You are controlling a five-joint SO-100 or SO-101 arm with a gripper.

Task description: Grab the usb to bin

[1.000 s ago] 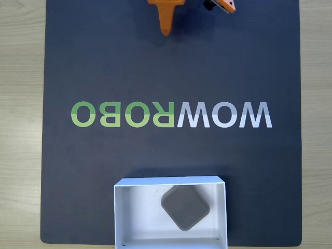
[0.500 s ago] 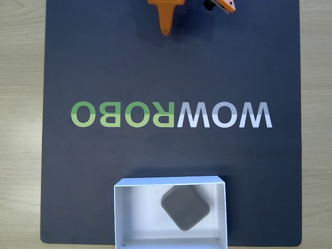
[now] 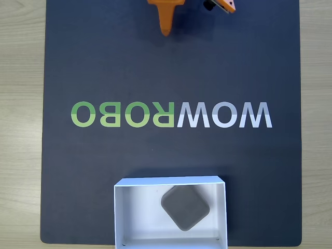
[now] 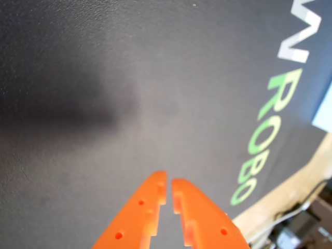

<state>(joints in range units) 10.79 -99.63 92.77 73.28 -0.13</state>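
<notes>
Little risk that I can see: the usb (image 3: 185,208) lies flat on the floor of the bin (image 3: 136,218), turned cornerwise, right of centre. My claw (image 4: 169,185) is clenched on nothing, hanging over bare mat (image 3: 155,72) at the top edge of the fixed view, well apart from the bin. A careless sweep downward could knock the bin's thin wall. Only the printed logo (image 3: 171,114) lies between; nothing blocks the way.
</notes>
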